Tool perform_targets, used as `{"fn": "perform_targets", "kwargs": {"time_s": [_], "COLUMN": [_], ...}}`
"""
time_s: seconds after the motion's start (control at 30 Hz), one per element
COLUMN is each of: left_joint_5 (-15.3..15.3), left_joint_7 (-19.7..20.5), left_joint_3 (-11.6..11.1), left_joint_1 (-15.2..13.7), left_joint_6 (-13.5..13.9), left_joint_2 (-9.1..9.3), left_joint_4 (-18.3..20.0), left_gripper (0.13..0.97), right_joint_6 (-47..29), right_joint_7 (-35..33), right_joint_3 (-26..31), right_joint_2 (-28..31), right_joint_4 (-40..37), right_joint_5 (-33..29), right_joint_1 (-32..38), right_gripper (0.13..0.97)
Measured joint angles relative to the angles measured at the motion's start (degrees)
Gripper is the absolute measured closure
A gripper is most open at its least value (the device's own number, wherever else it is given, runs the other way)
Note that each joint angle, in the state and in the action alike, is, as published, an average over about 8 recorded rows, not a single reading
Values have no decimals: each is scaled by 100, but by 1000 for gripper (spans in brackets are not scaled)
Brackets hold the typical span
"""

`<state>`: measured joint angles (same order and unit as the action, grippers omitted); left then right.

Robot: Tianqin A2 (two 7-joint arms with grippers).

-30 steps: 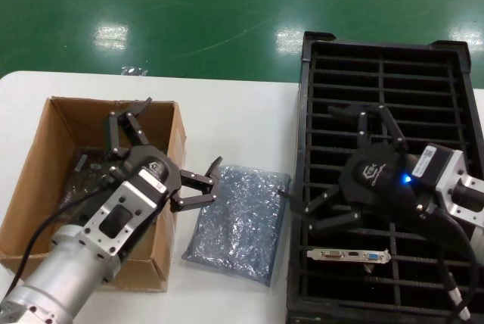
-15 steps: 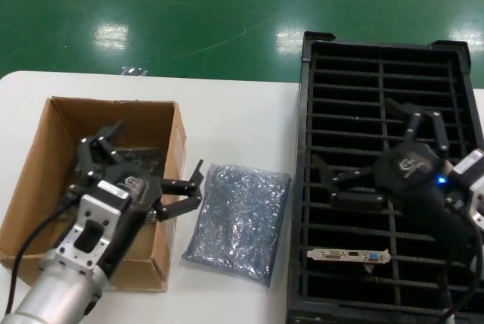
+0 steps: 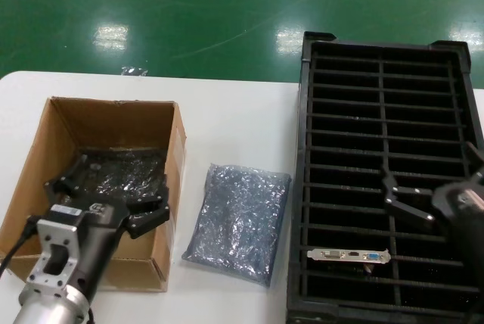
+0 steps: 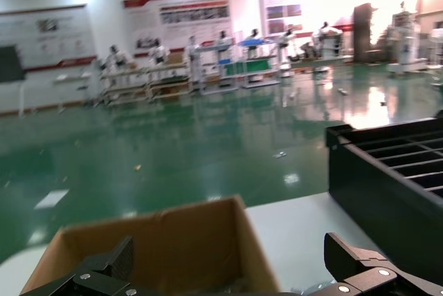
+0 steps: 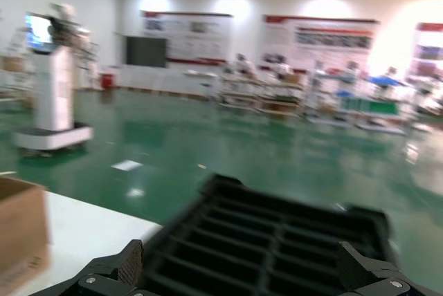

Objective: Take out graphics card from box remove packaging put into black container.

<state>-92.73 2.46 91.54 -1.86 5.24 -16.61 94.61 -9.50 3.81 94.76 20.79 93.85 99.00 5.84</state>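
The brown cardboard box (image 3: 98, 123) stands on the left of the table and holds dark crinkly bagged items (image 3: 125, 169). The silvery bubble-wrap packaging (image 3: 238, 222) lies flat on the table between the box and the black container (image 3: 382, 70). The graphics card stands in a near slot of the container; only its silver bracket (image 3: 349, 254) with a blue port shows. My left gripper (image 3: 110, 199) is open and empty above the box's near part; the left wrist view shows it (image 4: 228, 254) over the box (image 4: 173, 247). My right gripper (image 3: 431, 165) is open and empty over the container's right side (image 5: 239, 254).
The white table (image 3: 242, 127) ends at its far edge against a green floor. The container's tall wall (image 4: 377, 185) rises right of the packaging. In the right wrist view the container (image 5: 277, 230) lies below the fingers and the box corner (image 5: 21, 230) shows far off.
Both arms drew back toward me. The left gripper left the box's right wall for its near part. The right gripper moved right, off the card, partly out of view.
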Motion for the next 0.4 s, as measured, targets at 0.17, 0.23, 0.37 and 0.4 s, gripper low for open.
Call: {"fn": "perform_targets", "kwargs": {"time_s": [0.17, 0.23, 0.37, 0.4], "left_joint_5": [-526, -650, -730, -734], "left_joint_7": [-125, -154, -173, -174], "left_joint_3": [7, 8, 10, 10], "left_joint_1": [94, 116, 130, 131], "left_joint_6": [-265, -327, -368, -370], "left_joint_2": [-29, -36, -41, -41], "left_joint_4": [-149, -184, -206, -207], "left_gripper": [132, 132, 132, 132], "right_joint_6": [481, 594, 667, 671], "right_joint_7": [-193, -239, -268, -270], "right_joint_3": [-156, -193, -216, -217], "right_joint_2": [-183, -225, -253, -254], "right_joint_4": [-110, -136, -153, -154], "right_joint_5": [209, 258, 290, 291], "right_joint_1": [-296, -365, -409, -412], "right_gripper": [129, 129, 129, 129]}}
